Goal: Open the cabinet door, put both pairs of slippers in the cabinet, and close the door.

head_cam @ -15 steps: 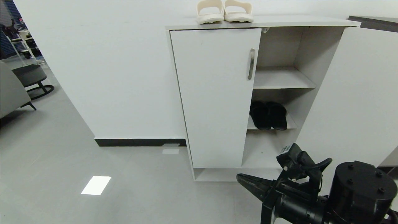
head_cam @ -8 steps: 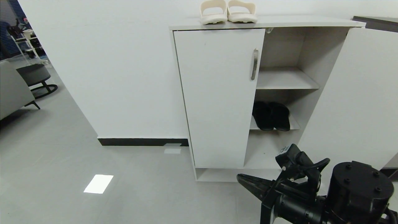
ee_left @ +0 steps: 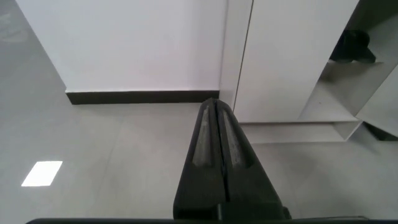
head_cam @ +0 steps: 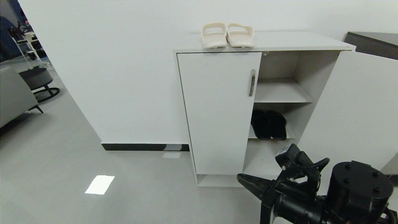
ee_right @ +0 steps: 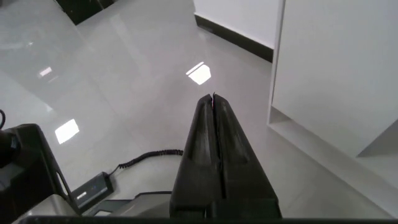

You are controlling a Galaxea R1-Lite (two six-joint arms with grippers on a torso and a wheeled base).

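A white cabinet (head_cam: 295,40) stands against the wall, its right-hand door (head_cam: 351,109) swung open and its left-hand door (head_cam: 217,112) closed. A pair of black slippers (head_cam: 269,124) sits side by side on the cabinet's middle shelf (head_cam: 290,136). A pair of cream slippers (head_cam: 227,35) rests on the cabinet's top, above the closed door. The left pincer (ee_left: 214,109) and right pincer (ee_right: 213,102) hang low over the floor before the cabinet, each pressed narrow, fingers together, holding nothing.
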